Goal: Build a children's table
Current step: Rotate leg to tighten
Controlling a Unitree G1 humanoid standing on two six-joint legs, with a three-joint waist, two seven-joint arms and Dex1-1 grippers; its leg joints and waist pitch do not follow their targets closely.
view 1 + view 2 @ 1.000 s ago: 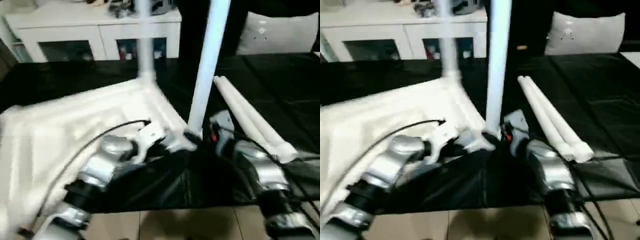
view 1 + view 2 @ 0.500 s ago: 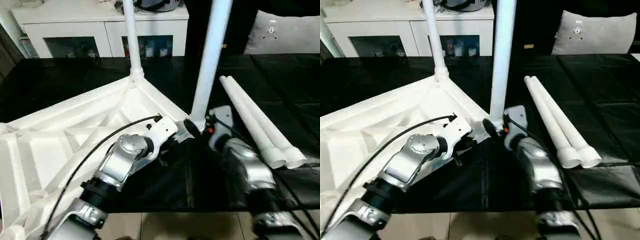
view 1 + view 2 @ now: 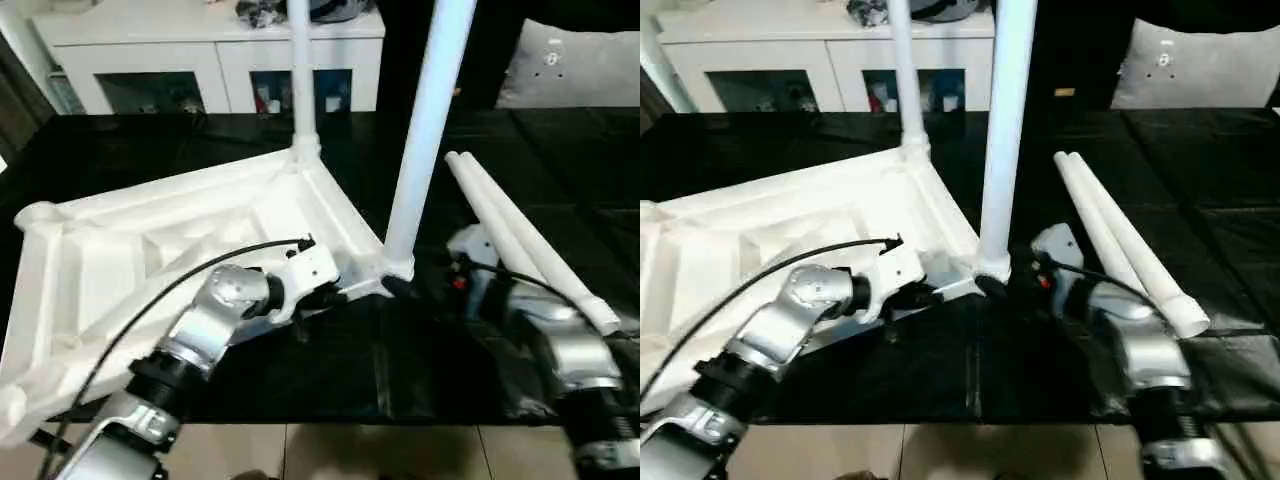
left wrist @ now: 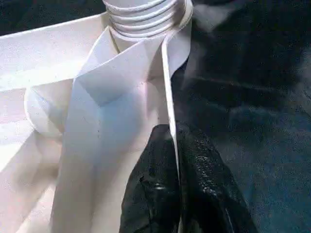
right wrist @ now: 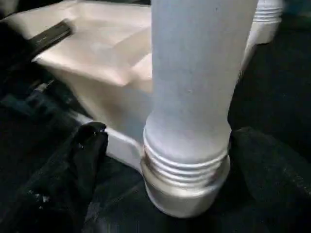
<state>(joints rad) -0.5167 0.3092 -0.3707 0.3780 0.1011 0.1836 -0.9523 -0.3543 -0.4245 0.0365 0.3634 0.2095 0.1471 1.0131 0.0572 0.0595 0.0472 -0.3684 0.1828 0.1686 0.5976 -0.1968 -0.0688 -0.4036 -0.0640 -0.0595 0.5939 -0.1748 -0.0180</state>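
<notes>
my right gripper [image 5: 160, 145] stands spread around the upright white tubular plastic leg [image 3: 425, 130]; my left gripper [image 4: 177, 160] pinches the white ribbed tabletop's near corner rim [image 4: 167, 87].

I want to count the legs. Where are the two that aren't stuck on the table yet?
The two loose legs lie side by side on the black cover, on the robot's right, just beyond its right arm and right of the near standing leg.

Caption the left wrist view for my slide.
Left claw shut on the thin rim of the upturned white tabletop, just below a threaded leg seated in its corner socket.
</notes>
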